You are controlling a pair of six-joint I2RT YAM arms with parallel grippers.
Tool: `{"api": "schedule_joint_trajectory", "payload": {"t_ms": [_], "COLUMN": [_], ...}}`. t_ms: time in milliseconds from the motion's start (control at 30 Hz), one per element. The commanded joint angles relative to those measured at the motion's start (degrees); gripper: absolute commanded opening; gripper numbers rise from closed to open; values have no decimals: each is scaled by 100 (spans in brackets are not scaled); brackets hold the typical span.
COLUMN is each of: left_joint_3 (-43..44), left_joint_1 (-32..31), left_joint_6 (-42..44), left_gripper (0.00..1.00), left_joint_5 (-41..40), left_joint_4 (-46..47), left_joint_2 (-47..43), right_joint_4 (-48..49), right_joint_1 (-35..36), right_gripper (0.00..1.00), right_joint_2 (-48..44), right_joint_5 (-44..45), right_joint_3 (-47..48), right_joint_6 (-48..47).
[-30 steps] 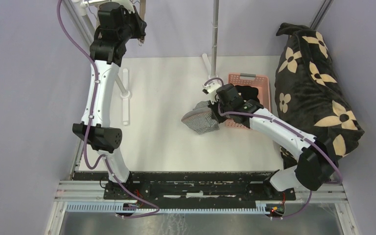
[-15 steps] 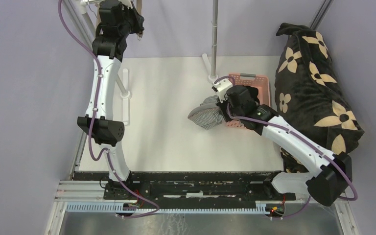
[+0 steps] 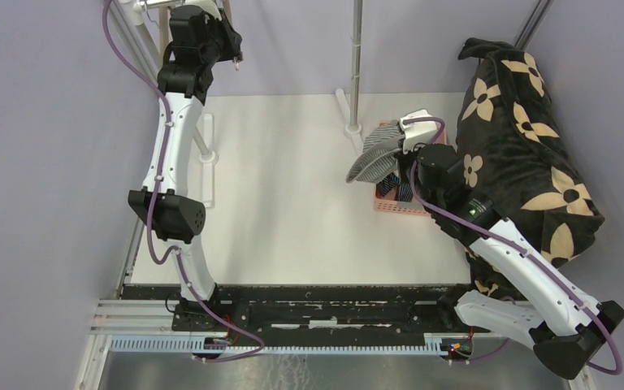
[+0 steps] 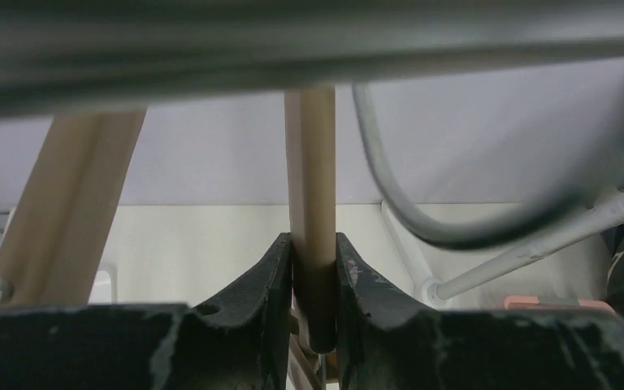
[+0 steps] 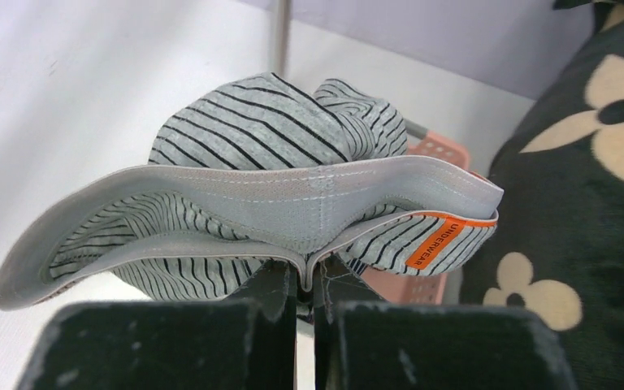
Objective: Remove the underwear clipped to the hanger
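Note:
My right gripper [image 3: 398, 145] is shut on the waistband of the grey-and-white fine-striped underwear [image 3: 371, 160] and holds it bunched in the air over the left rim of the pink basket [image 3: 396, 205]. In the right wrist view the pair [image 5: 276, 154] hangs folded over my gripper [image 5: 305, 280], with an orange label at its right. A dark navy striped pair [image 3: 391, 187] lies in the basket. The plain black pair is hidden. My left gripper [image 3: 205, 34] is high at the back left, slightly open around the hanger's wooden bar [image 4: 312, 179].
The large black blanket with tan flowers [image 3: 520, 154] lies right of the basket, close to my right arm. A metal pole [image 3: 357, 57] stands at the back centre. A white rack foot [image 3: 207, 154] lies on the table at the left.
My right gripper has carried the grey striped pair mainly upward from beside the basket's left rim. My left arm has barely moved.

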Motion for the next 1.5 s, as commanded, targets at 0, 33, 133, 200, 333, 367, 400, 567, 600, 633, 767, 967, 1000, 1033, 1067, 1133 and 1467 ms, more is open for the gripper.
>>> {"api": "schedule_joint_trajectory", "payload": {"t_ms": [0, 33, 133, 200, 333, 367, 400, 567, 600, 633, 767, 967, 1000, 1033, 1067, 1133, 1467], "left_joint_3": [-414, -443, -369, -332, -438, -519, -602, -1010, -1084, -1156, -1480, -2117, -2274, -2433, -2567, -2849, -3571], "left_joint_1": [21, 28, 29, 22, 23, 23, 26, 17, 13, 13, -14, -54, -65, -60, -60, -63, -144], "left_joint_6": [-224, -233, -251, -256, -209, -200, -192, -121, -110, -104, -107, -111, -129, -138, -146, -164, -146], "left_gripper": [30, 30, 35, 37, 71, 99, 99, 99, 99, 99, 99, 99, 99, 99, 99, 99, 99], "left_joint_5": [-102, -147, -142, -76, -12, -17, -34, -139, -134, -128, 13, 84, 60, 39, 16, 0, 95], "left_joint_4": [261, 270, 242, 269, 400, 449, 517, 660, 656, 655, 681, 750, 811, 856, 883, 932, 1088], "left_joint_2": [-390, -406, -401, -428, -576, -646, -724, -1151, -1224, -1296, -1575, -2087, -2188, -2302, -2403, -2589, -3485], "right_joint_4": [755, 769, 776, 820, 811, 807, 833, 1007, 1026, 1076, 1539, 1871, 1899, 1945, 1986, 2131, 1444], "right_joint_1": [24, 23, 21, 22, 20, 25, 18, 17, 23, 25, 18, 3, 1, -2, -2, -23, -1452], "right_gripper": [1, 1, 1, 1, 1, 1, 1, 1, 1, 1, 1, 1, 1, 1, 1, 1, 1], "right_joint_2": [-102, -86, -59, -59, -23, -15, -13, 94, 143, 196, 330, 566, 618, 672, 716, 809, 1390], "right_joint_5": [867, 869, 789, 765, 708, 701, 700, 1104, 1207, 1324, 1603, 1632, 1648, 1695, 1745, 1849, 1032], "right_joint_3": [151, 191, 286, 278, 255, 239, 214, 138, 155, 167, 103, 317, 366, 410, 448, 485, 802], "right_joint_6": [-265, -281, -292, -318, -350, -343, -344, -651, -721, -762, -972, -1141, -1163, -1198, -1229, -1300, -302]}}
